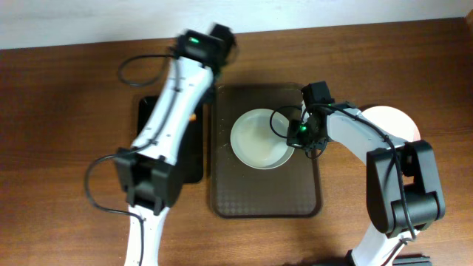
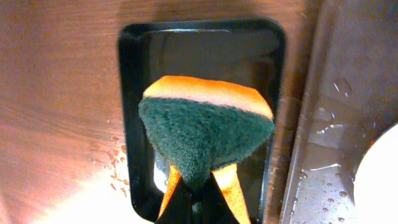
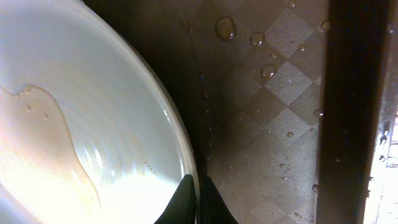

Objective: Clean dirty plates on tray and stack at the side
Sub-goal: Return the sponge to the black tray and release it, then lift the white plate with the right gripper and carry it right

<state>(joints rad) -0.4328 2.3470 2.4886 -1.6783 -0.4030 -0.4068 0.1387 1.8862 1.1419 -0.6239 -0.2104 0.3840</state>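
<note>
We see a dark brown wooden table (image 1: pixel 59 111) filling nearly the whole overhead view, its grain running from 9 to 3 o'clock. At 12 o'clock a pale wall (image 1: pixel 89 18) borders it, widest toward 10 o'clock. In the left wrist view a bright patch (image 2: pixel 81 202) of light lies on the wood at 7 o'clock.

Likely a robotics lab: two robot arms (image 1: pixel 174 96) over a wooden table (image 1: pixel 59 148).
</note>
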